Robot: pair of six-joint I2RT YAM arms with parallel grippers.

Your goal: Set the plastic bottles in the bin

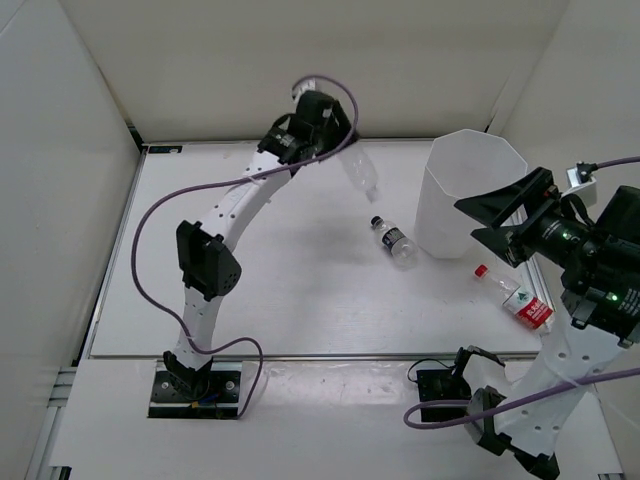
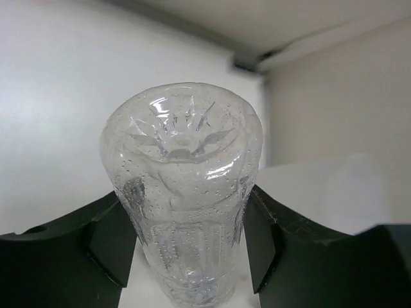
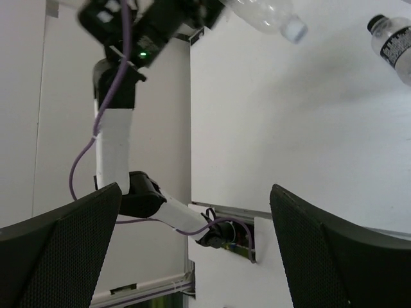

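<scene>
– So, biggest first: what's on the surface (image 1: 300, 310)?
– White bin (image 1: 468, 195), upright, on the far-right part. Faceted sides, translucent. It dwarfs everything else there.
– Arms?
– Left arm (image 1: 245, 205) reaches to the far edge, about mid-width. Right arm (image 1: 560, 365) leans over the right side, with its wrist end level with the bin.
– Left gripper?
– Left gripper (image 2: 189, 244): jaws clamped on the long bottle (image 1: 360, 172), with a finger (image 2: 106, 244) pressed against each side of the body. The wrist view looks straight at the bottle's ribbed base, and there are droplets inside the wall.
– Where's that bottle relative to the bin?
– Left of it, apart, not over the opening. It's tilted, with the white cap (image 1: 372, 197) as the low end, pointing near-right. It looks clear of the surface, but I can't confirm that from above.
– Right gripper?
– Right gripper (image 1: 475, 220): jaws spread wide, gripping nothing. In the top view the tips overlap the bin's right wall. Can't tell whether they touch it.
– Other two bottles?
– Both lie flat on the surface. The red-cap bottle (image 1: 515, 297), with a red-white label, is near-right of the bin, beneath the right arm, cap end toward the bin. The black-cap bottle (image 1: 395, 242), the short one, is just beside the bin's left foot, cap pointing far-left.
– Is it touching the bin?
– Can't tell. No gap is visible from above.
</scene>
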